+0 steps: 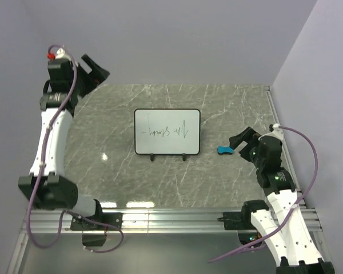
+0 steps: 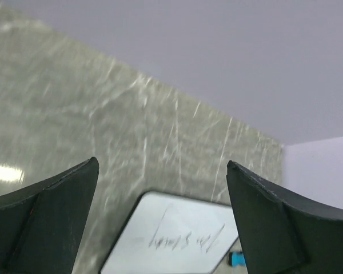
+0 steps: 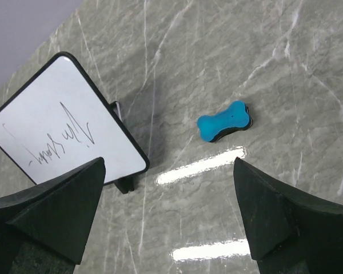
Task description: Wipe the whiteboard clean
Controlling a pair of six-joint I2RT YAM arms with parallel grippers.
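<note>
The grey marbled stone bench (image 1: pixel 131 182) carries a small rectangular whiteboard with a thin black frame (image 1: pixel 167 131) at its middle, propped on two black feet, with dark handwriting across it. The left tool (image 2: pixel 162 168) hangs over the far left corner, fingers apart and empty. The right tool (image 3: pixel 168 165) hovers near the right edge, fingers apart, over a small blue bone-shaped eraser (image 3: pixel 224 120).

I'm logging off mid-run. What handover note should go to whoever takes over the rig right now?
Left gripper: open, empty, raised near the table's far left corner, away from the board.
Right gripper: open, empty, close to the blue eraser but not touching it.
Whiteboard: mid-table, propped on its feet, with handwriting on it.
Done: nothing erased.
Left: grasp the eraser, probably with the right arm, and wipe off the writing.
</note>
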